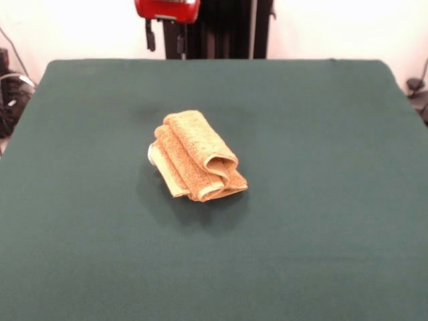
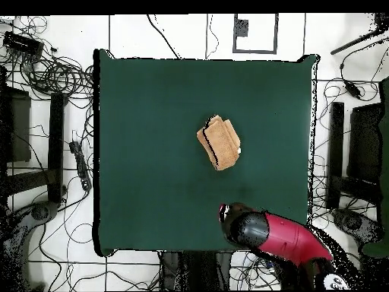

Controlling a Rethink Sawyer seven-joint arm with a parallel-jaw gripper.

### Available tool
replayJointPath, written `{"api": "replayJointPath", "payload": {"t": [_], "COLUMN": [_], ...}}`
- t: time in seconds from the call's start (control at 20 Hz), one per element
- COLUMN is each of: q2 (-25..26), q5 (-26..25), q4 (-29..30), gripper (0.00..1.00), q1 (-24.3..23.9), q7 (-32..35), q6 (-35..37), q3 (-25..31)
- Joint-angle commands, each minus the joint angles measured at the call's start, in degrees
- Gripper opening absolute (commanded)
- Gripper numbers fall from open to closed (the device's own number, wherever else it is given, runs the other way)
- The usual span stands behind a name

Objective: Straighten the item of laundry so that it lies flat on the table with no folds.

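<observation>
The item of laundry (image 1: 197, 157) is an orange-tan terry towel, bunched into a thick bundle of overlapping folds near the middle of the table (image 1: 321, 241). A bit of white label (image 1: 151, 154) peeks out at its left end. In the overhead view the towel (image 2: 219, 142) lies slightly right of the table's (image 2: 152, 114) centre. My gripper (image 1: 166, 39) hangs at the top edge of the front view, well behind the towel and above the far table edge. Its two dark fingers (image 1: 151, 35) stand apart with nothing between them. From above, the red arm (image 2: 281, 236) reaches in over the table's bottom right corner.
Green cloth stretches wide on every side of the towel. Cables and dark stands (image 2: 57, 144) surround the table on the floor, off its edges.
</observation>
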Motion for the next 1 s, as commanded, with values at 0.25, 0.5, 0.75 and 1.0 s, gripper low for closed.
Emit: {"api": "replayJointPath", "payload": {"t": [0.25, 0.5, 0.75, 1.0], "q2": [-1.9, -2.1, -1.6, -1.9], "q5": [-7.0, -8.4, -9.1, -8.8], "q4": [1.8, 1.8, 1.1, 1.3], "gripper": [1.00, 1.00, 1.00, 1.00], "q1": [-3.2, -3.7, -3.7, -3.6], "q7": [-1.5, -0.4, 0.2, 0.1], "q6": [0.0, 0.4, 1.0, 2.0], "q3": [5.5, 6.7, 7.2, 7.7]}}
